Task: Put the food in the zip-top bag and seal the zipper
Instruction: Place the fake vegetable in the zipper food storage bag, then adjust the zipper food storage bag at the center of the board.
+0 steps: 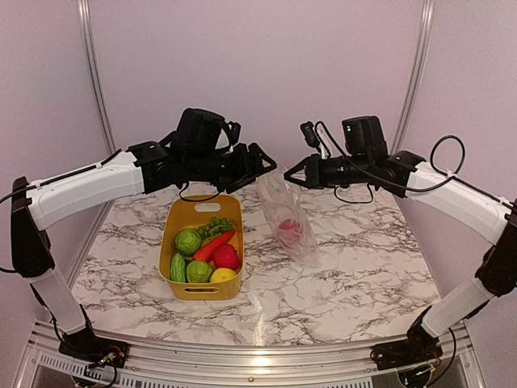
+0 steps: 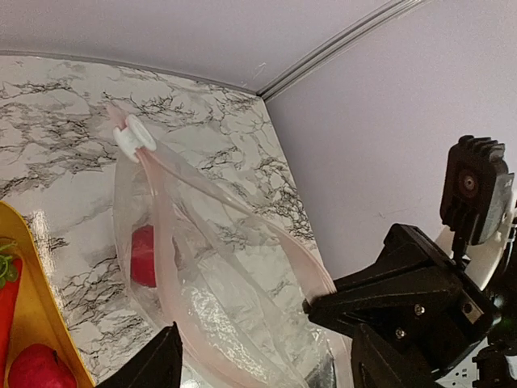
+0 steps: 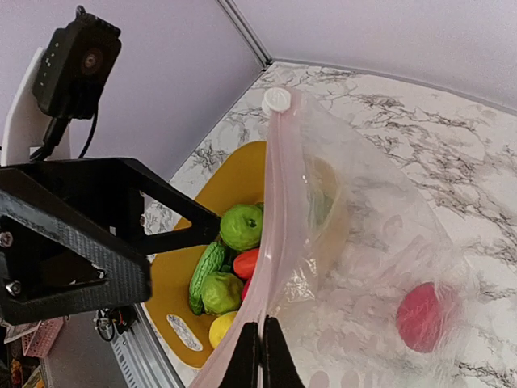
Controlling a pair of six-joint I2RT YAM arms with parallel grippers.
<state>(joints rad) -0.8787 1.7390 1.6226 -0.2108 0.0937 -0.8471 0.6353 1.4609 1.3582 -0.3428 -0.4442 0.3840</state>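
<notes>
The clear zip-top bag (image 1: 284,208) hangs in the air between my two grippers, its bottom resting on the table. A red ball (image 1: 289,229) lies inside it (image 3: 420,315). The pink zipper strip (image 3: 279,202) runs along the mouth to a white slider (image 3: 276,99). My right gripper (image 3: 260,356) is shut on the near end of that strip. My left gripper (image 2: 266,368) is open, its fingers wide apart either side of the bag's gaping mouth (image 2: 202,267). The rest of the food (image 1: 206,255) sits in the yellow bin.
The yellow bin (image 1: 203,209) stands left of the bag on the marble table, holding green rounds, a carrot, a red tomato, a lemon and leafy greens. Both arms reach in towards the middle, their grippers (image 1: 260,176) (image 1: 288,177) close together above the bag.
</notes>
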